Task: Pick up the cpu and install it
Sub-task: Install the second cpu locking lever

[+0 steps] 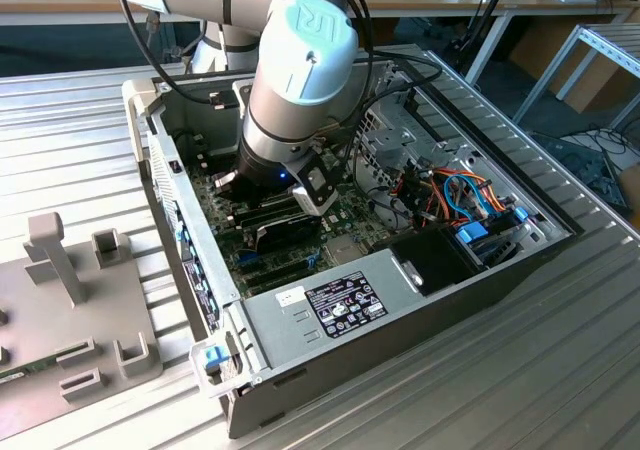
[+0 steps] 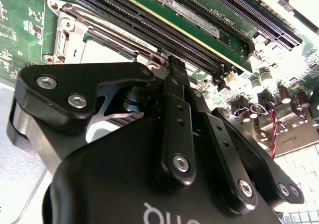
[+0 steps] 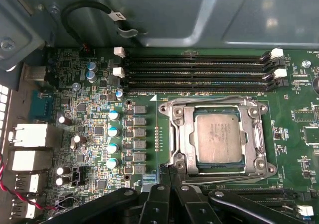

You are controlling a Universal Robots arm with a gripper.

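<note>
One cpu, four memory slots, one socket frame.

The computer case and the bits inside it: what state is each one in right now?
computer case: side panel off, lying open.
cpu: seated flat in its socket.
socket frame: around the cpu, on the green motherboard.
memory slots: in a row beside the socket.
pincer: low over the motherboard, beside the socket.
</note>
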